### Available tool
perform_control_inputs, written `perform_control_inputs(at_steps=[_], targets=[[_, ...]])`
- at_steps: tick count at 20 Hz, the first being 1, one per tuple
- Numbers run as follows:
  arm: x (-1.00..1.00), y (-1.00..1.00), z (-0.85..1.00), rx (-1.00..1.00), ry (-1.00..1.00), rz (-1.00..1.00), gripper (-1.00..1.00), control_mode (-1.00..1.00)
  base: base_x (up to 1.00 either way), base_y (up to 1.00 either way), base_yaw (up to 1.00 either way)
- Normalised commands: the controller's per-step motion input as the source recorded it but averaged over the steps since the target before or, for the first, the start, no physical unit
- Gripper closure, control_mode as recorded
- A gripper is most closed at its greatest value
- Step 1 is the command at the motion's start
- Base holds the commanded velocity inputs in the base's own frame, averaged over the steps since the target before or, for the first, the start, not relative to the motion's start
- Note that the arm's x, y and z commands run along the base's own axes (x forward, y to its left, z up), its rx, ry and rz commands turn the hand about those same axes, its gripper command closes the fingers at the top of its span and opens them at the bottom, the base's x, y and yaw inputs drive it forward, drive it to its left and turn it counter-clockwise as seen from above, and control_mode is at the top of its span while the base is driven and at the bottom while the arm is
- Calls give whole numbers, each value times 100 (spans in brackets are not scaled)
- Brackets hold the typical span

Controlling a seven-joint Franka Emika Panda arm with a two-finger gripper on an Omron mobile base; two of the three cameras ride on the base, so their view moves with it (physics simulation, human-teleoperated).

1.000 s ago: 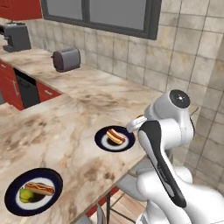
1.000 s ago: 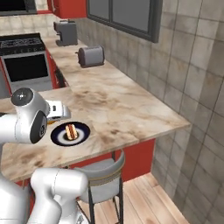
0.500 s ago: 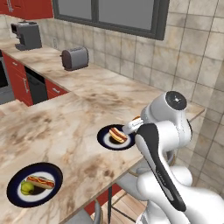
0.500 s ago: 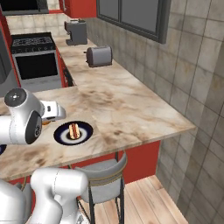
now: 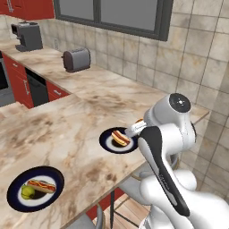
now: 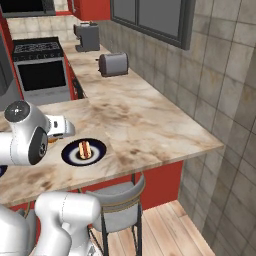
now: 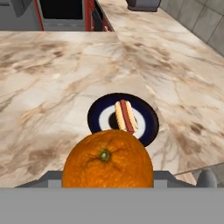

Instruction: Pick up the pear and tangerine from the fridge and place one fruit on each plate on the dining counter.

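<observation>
While our jaws stay clamped on the tangerine [image 7: 107, 158], the near plate [image 7: 97, 114] with its hot dog [image 7: 125, 116] lies just ahead and below on the table [image 5: 58, 129]; the pear [image 5: 28, 192] sits on the left plate [image 5: 15, 194].

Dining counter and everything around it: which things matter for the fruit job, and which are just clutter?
Job:
tangerine in the gripper
pear on the far plate
near plate
dining counter

Clutter:
hot dogs
toaster
coffee machine
stove
stool
</observation>
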Motion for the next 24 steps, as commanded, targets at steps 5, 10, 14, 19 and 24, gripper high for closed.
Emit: perform_control_inputs(at_steps=[5,10,14,19,24], targets=[[13,23,-22,2,-1,-1,100,-100,0,0,0],[35,34,-40,10,2,-11,100,-100,0,0,0],[54,14,-52,8,0,-12,100,-100,0,0,0],[47,8,-48,5,26,-28,100,-100,0,0,0],[46,12,-35,6,37,-20,100,-100,0,0,0]])
